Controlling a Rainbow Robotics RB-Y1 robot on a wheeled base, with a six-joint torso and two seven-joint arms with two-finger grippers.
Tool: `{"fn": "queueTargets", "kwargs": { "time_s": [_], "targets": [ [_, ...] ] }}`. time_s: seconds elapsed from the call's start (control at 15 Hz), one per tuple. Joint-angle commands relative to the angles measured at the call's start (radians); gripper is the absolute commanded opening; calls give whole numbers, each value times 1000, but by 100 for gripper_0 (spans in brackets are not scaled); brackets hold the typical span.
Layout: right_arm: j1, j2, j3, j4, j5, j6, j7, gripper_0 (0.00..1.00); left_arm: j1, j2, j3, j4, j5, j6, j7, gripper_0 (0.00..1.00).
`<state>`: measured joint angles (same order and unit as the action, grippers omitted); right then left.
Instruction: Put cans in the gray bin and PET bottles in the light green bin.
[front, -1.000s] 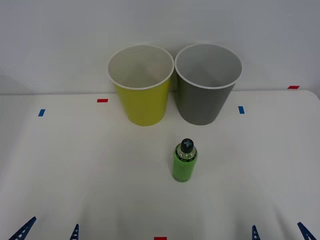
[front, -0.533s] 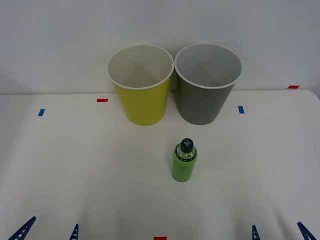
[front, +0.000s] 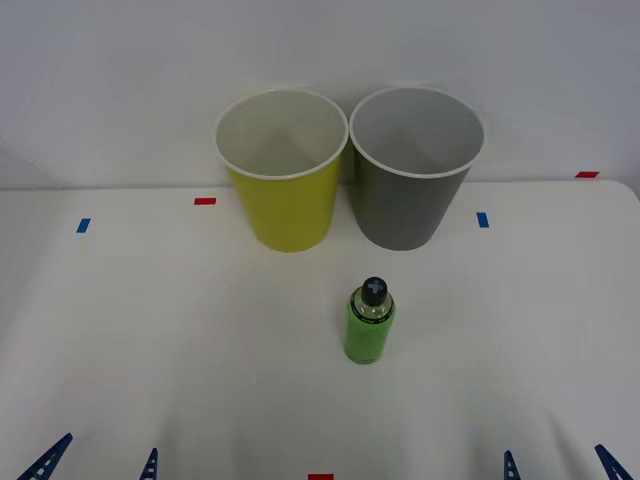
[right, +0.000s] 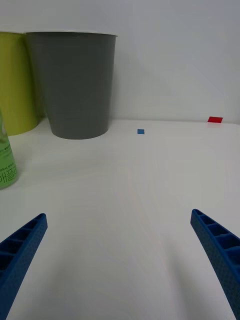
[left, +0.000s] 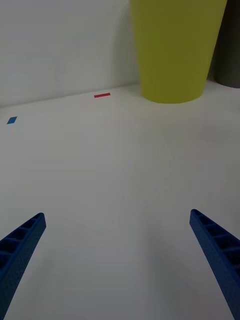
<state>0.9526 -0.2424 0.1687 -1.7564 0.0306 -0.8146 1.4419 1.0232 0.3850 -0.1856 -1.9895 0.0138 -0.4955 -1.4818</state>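
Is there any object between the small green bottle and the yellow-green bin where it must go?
Nothing visible stands in the way. The small clear plastic bottle with green contents and black cap stands upright on the white table, with bare surface between it and the round yellow-green bin. The round dark gray bin stands beside that bin, on the robot's right.

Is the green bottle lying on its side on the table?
No, the green bottle stands upright on the table, black cap up, in front of the gray bin.

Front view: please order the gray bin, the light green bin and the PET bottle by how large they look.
1. The gray bin and the light green bin look alike in size, so no ranking between them.
2. The PET bottle, clearly smallest.
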Motion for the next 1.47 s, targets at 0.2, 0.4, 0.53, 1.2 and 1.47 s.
{"fn": "queueTargets", "kwargs": {
  "time_s": [0.2,0.4,0.53,1.2,1.47],
  "targets": [
    [0,0,0,0,0,0,0,100,0,0,0,0,0,0,0,100],
    [0,0,0,0,0,0,0,100,0,0,0,0,0,0,0,100],
    [0,0,0,0,0,0,0,100,0,0,0,0,0,0,0,100],
    [-12,11,58,5,-8,2,37,100,0,0,0,0,0,0,0,100],
    [-54,-43,158,-31,5,8,107,100,0,0,0,0,0,0,0,100]
  ]
}}
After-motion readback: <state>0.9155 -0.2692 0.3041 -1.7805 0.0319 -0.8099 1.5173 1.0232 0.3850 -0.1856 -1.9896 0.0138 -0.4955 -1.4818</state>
